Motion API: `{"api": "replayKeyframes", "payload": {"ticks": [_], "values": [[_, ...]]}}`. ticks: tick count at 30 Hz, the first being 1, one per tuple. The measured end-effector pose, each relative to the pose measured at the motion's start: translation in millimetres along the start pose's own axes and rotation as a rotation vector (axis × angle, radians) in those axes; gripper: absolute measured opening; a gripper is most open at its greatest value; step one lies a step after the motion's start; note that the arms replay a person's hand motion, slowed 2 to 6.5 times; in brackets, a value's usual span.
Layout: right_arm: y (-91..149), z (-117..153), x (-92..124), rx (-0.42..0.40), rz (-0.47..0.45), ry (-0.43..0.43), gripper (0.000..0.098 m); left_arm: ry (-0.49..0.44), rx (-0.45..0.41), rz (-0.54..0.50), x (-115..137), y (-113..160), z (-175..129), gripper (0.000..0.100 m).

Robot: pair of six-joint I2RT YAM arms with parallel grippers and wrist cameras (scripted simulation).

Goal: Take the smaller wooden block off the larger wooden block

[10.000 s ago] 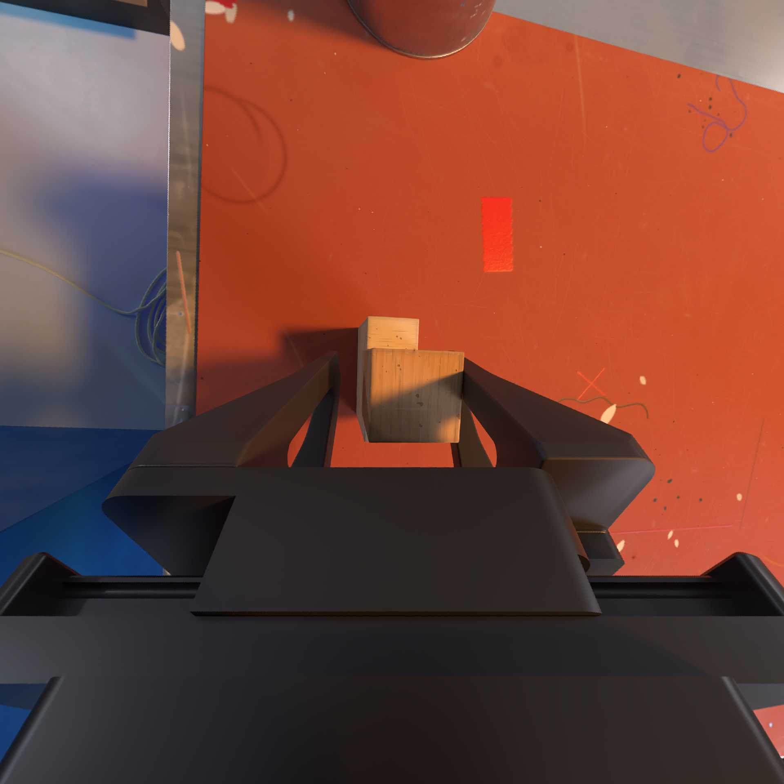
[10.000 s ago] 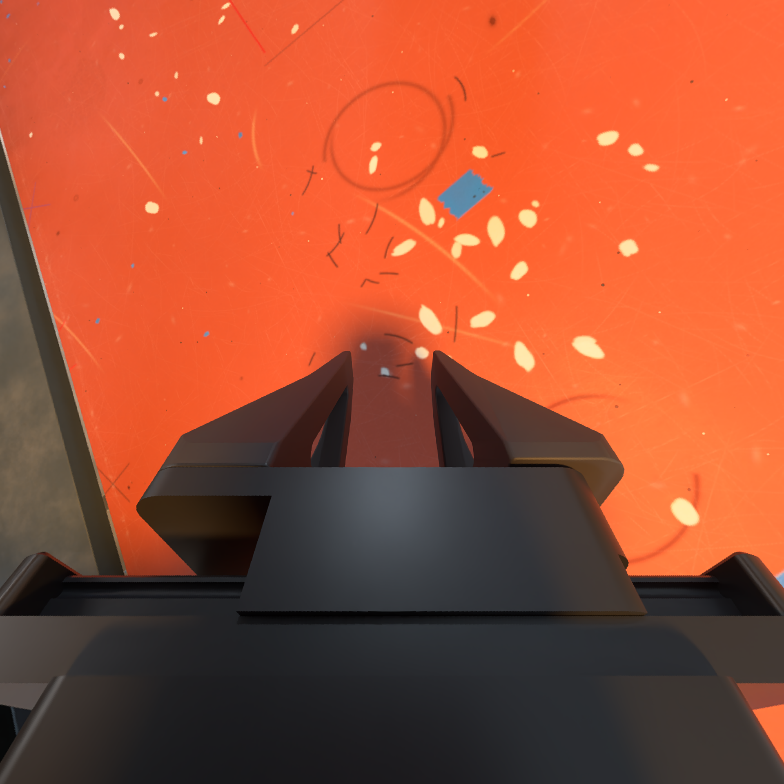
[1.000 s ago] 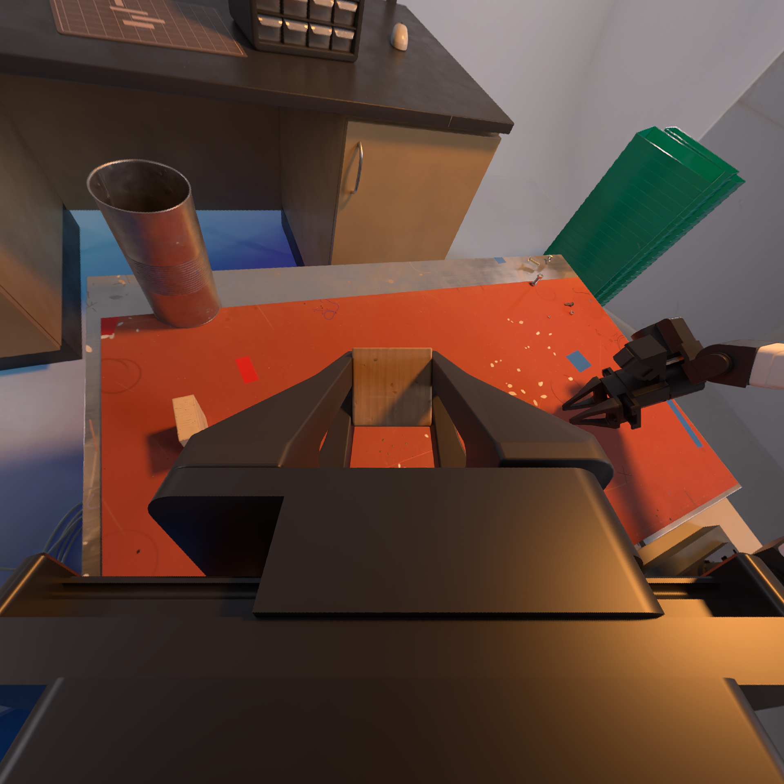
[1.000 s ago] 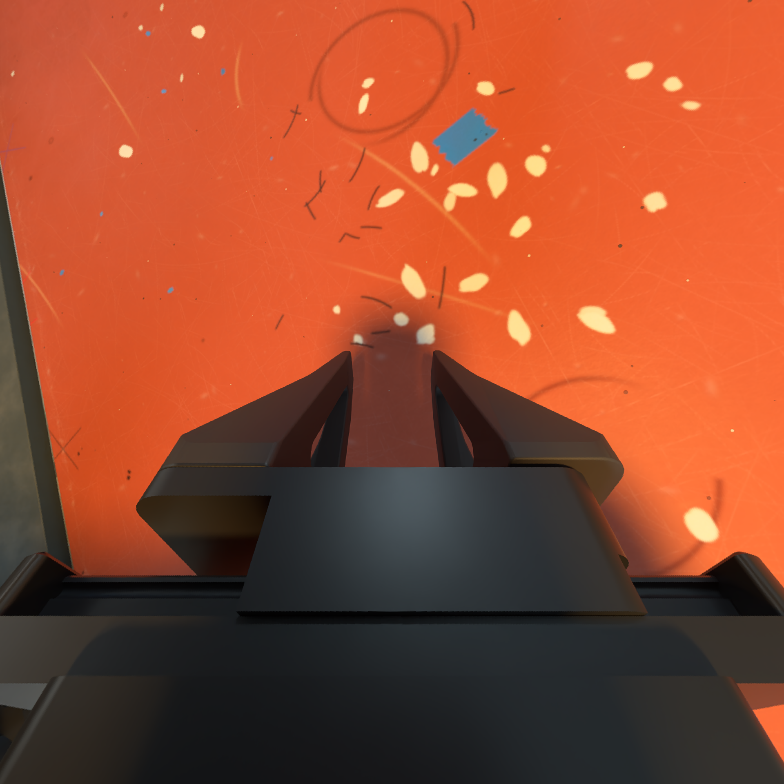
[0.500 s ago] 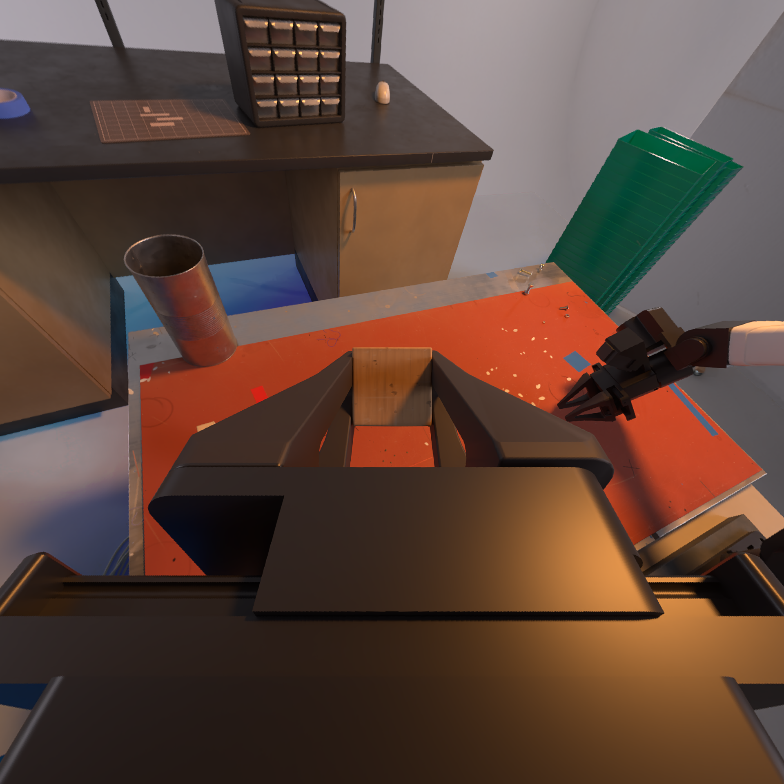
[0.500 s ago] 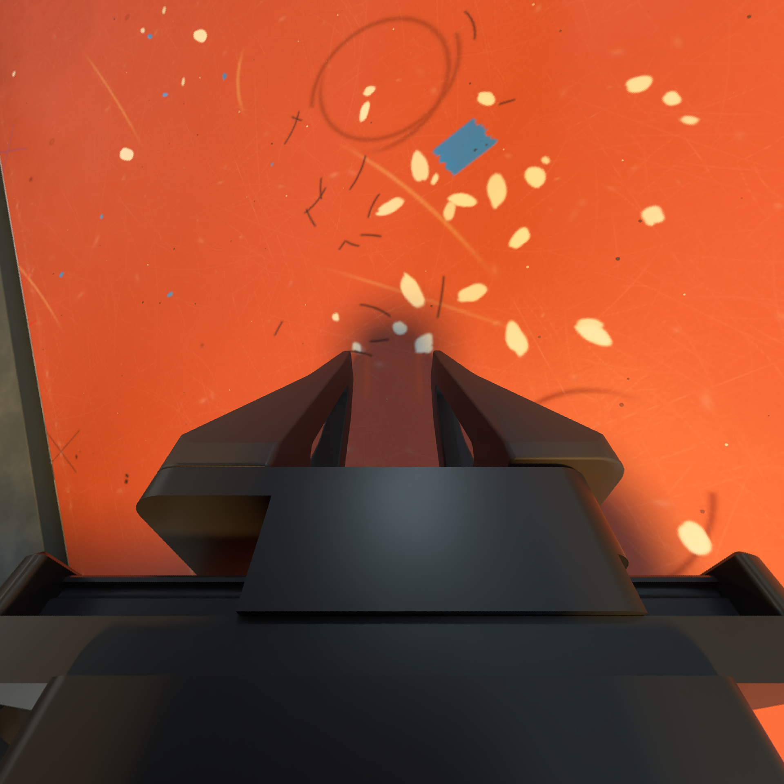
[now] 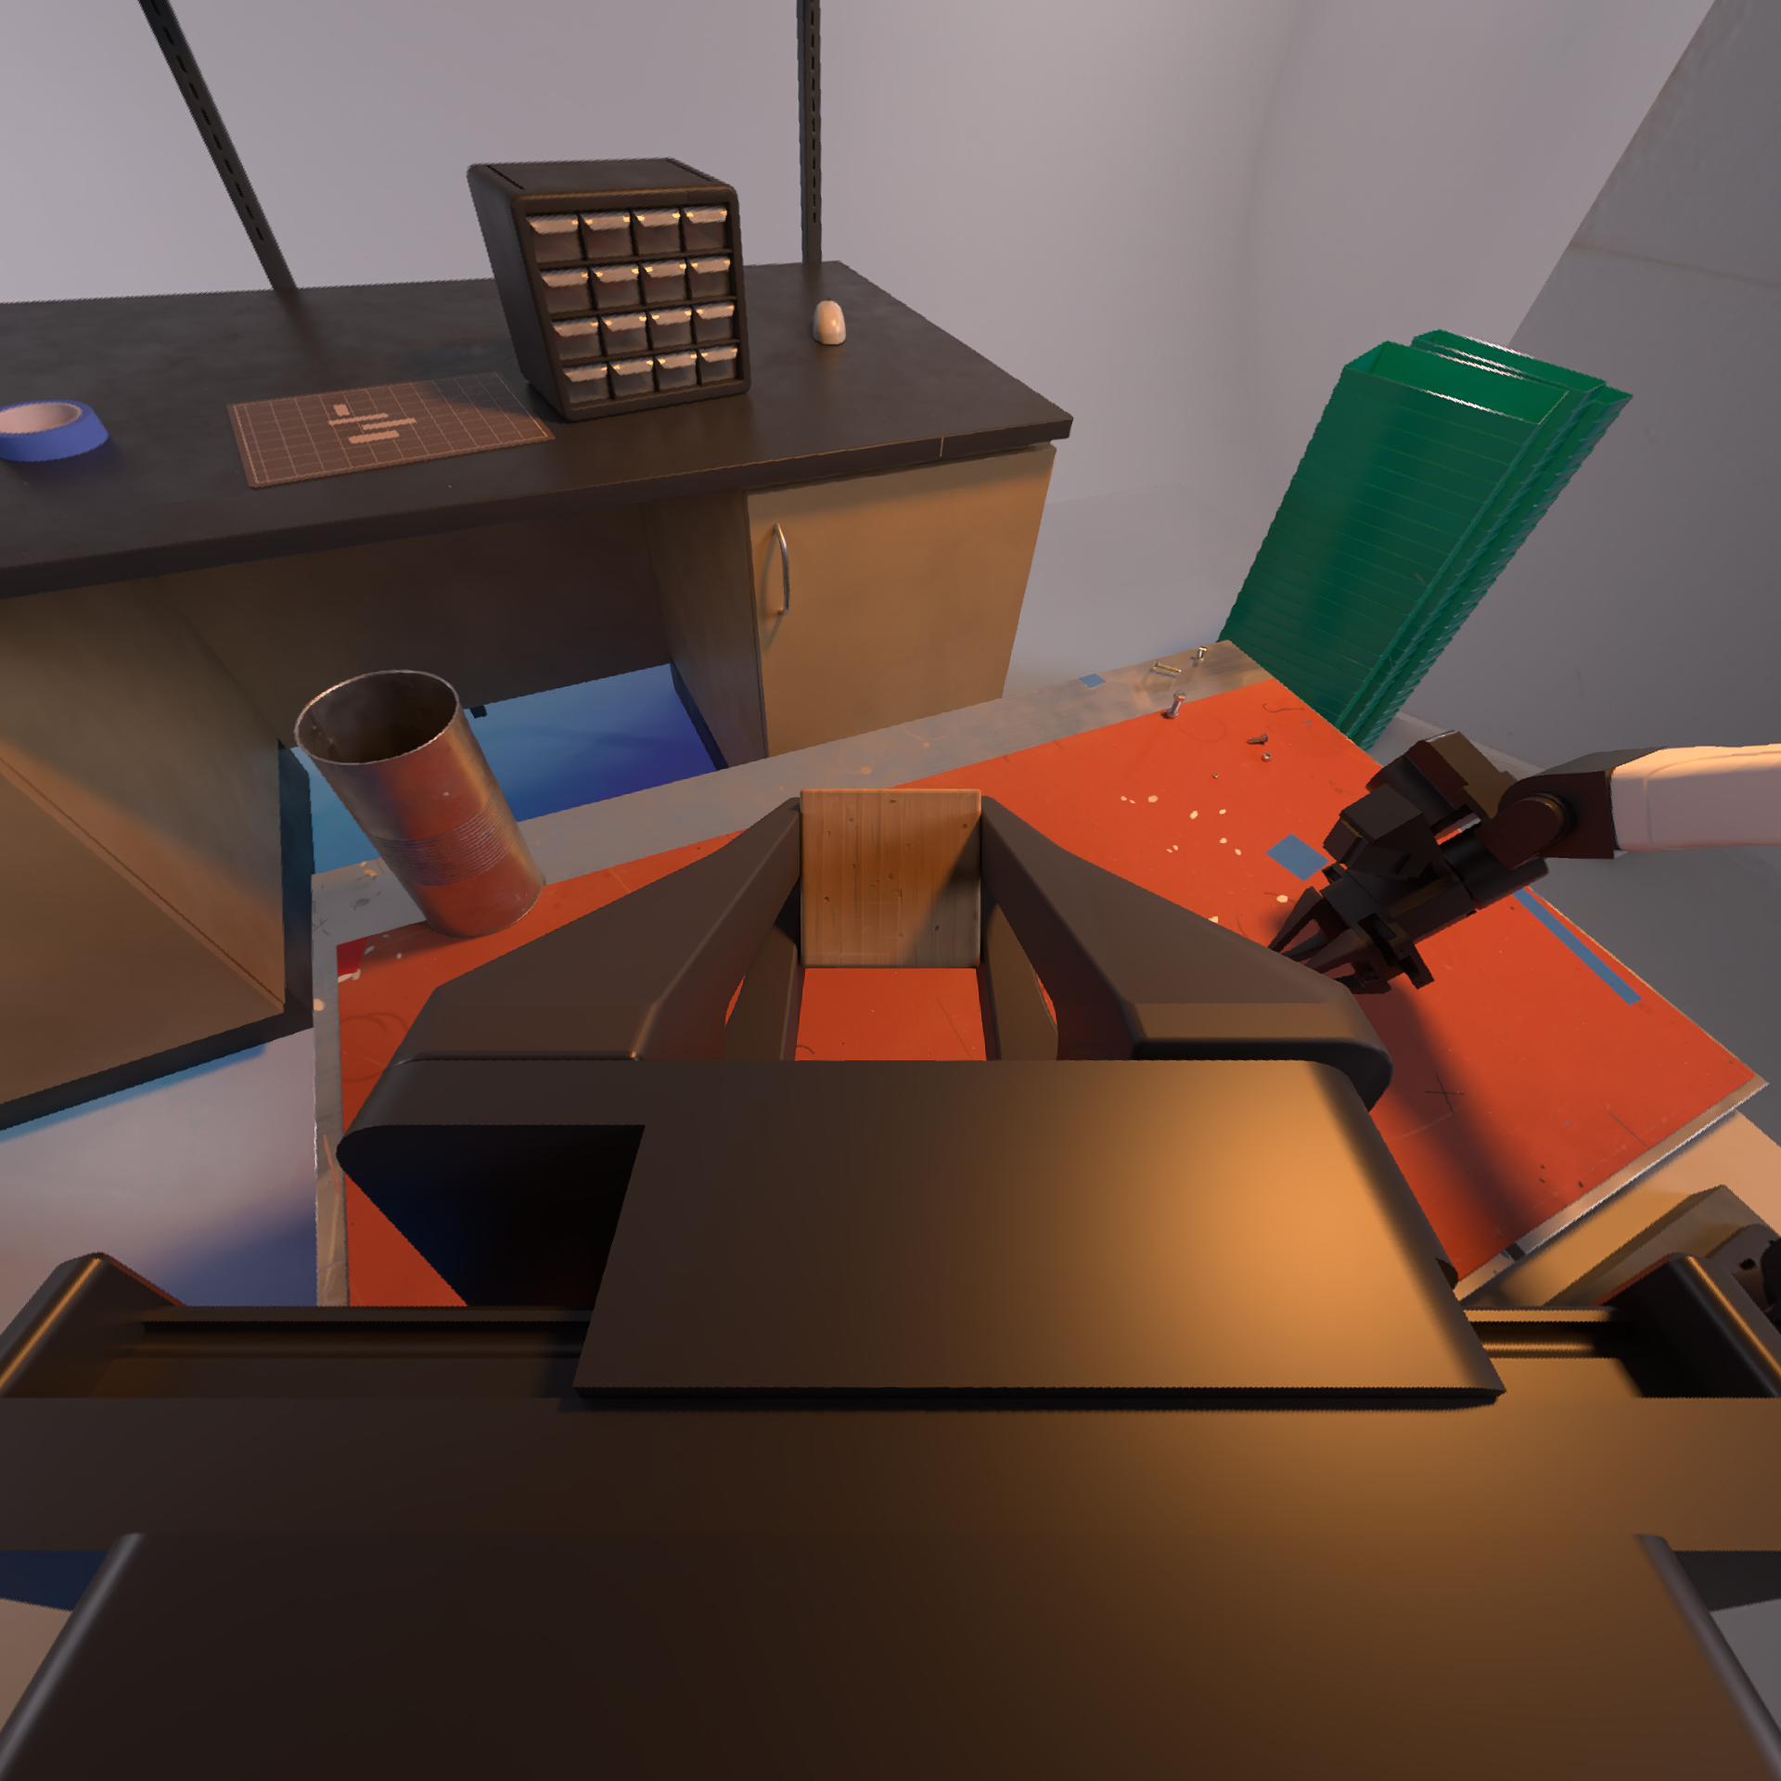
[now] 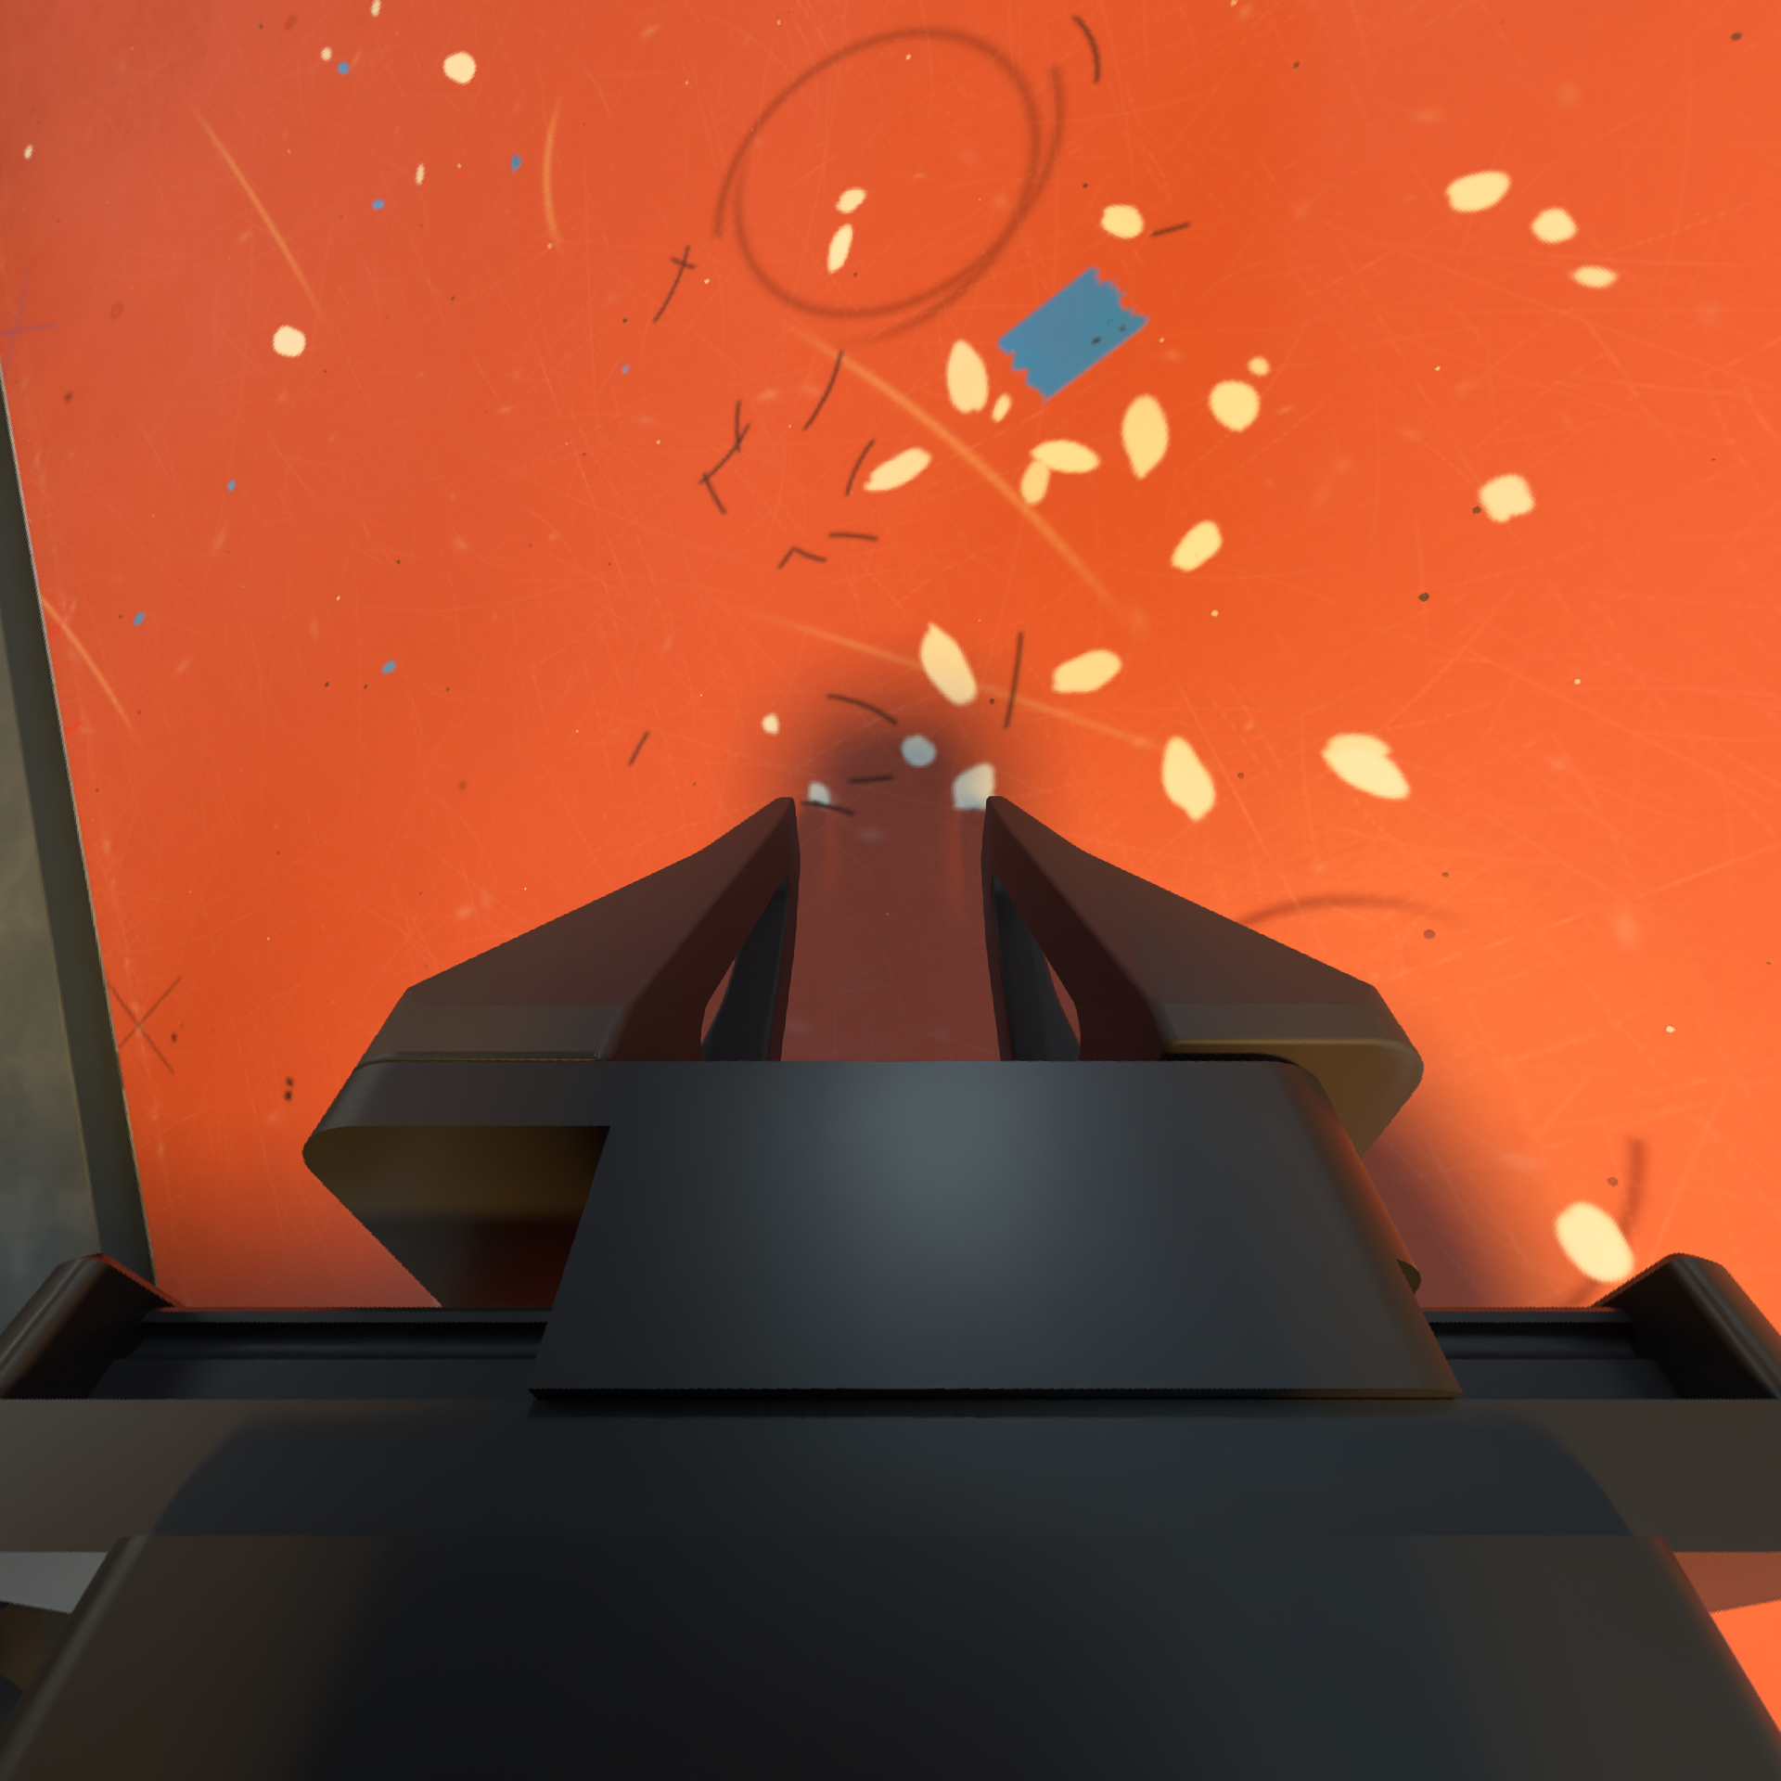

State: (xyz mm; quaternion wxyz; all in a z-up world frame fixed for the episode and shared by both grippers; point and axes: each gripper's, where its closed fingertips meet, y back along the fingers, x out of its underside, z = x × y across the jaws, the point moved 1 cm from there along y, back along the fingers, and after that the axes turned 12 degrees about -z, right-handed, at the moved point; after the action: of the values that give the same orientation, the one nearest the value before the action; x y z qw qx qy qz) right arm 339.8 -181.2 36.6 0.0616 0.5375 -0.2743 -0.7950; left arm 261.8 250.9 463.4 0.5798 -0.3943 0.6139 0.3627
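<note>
Warm sidelight, soft shadows, wide-angle edge distortion.

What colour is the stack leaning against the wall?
Green; the stack shows best in the left wrist view.

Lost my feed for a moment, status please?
Left gripper shut on wooden block, lifted above red mat. Right gripper open, empty. Other block not visible.

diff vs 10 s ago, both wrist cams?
The left gripper, then open around the stacked blocks on the orange mat, has shut on a wooden block and lifted it high; its view now tilts up to the metal can and cabinet. The other block is out of view. The right gripper stayed open, low over the mat, drifting only slightly.
</note>
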Motion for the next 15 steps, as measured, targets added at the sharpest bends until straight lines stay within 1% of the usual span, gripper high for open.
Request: {"api": "replayKeyframes", "payload": {"ticks": [3, 8, 15], "values": [[0.1, 0.3, 0.6, 0.0, 0.0, -0.001, 0.0322, 0.008, 0.008, 0.02, 4.0, -7.0, -0.8, 0.028], [1.5, -0.4, 0.8, 0.003, -0.01, -0.004, 0.0322, 0.017, 0.013, 0.087, 20.3, -21.0, 0.3, 0.028], [3.4, -0.6, 0.4, 0.004, -0.023, -0.009, 0.0322, 0.054, 0.039, 0.134, 41.2, -29.2, 1.0, 0.028]]}}
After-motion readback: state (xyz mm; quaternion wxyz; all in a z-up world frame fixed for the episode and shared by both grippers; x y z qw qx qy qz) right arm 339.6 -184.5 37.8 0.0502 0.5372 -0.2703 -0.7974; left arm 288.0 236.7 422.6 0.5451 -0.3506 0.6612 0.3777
